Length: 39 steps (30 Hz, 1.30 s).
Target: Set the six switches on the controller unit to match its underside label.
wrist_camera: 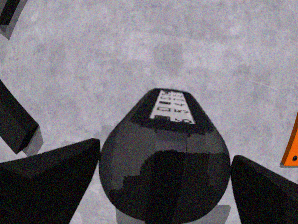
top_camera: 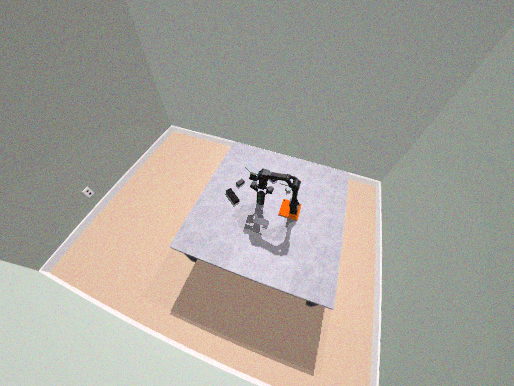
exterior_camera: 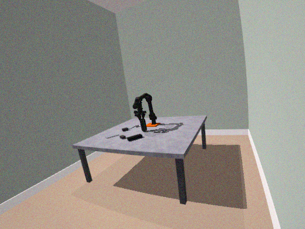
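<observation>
The dark grey controller unit (top_camera: 260, 198) (exterior_camera: 143, 125) (wrist_camera: 165, 170) is held steeply tilted, its long side upright in the top and exterior views. My gripper (top_camera: 260, 190) (exterior_camera: 142, 117) (wrist_camera: 168, 157) is shut on it, with one finger against each side. The white label (wrist_camera: 172, 107) on its underside faces the wrist camera at a slant. On the label, the squares by 6 and 4 look filled and the one by 5 looks empty; the others are too blurred to read. The rocker switches are hidden. Whether the unit's lower end touches the bench cannot be told.
A long dark module (top_camera: 232, 196) (exterior_camera: 134, 137) lies on the bench (top_camera: 220, 230) (exterior_camera: 166, 145). Small dark blocks (top_camera: 240, 183) (exterior_camera: 125, 129) lie near it, with a thin rod (exterior_camera: 113, 136). The arm stands on an orange plate (top_camera: 284, 207) (exterior_camera: 151, 125) (wrist_camera: 293, 147).
</observation>
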Each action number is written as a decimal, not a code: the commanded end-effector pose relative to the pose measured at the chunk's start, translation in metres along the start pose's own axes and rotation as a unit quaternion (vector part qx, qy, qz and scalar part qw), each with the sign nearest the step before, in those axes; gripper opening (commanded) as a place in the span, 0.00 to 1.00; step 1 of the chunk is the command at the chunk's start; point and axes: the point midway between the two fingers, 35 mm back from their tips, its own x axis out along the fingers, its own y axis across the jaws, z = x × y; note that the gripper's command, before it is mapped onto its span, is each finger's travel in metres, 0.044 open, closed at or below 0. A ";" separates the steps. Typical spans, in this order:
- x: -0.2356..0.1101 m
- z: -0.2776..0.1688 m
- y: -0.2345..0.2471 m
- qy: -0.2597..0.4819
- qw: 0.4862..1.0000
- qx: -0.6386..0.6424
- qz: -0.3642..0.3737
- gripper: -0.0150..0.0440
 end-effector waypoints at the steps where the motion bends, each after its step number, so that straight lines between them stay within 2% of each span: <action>1: 0.002 0.004 -0.001 -0.004 1.000 -0.003 -0.002 0.83; 39: 0.008 0.035 -0.001 -0.005 1.000 -0.003 -0.002 0.83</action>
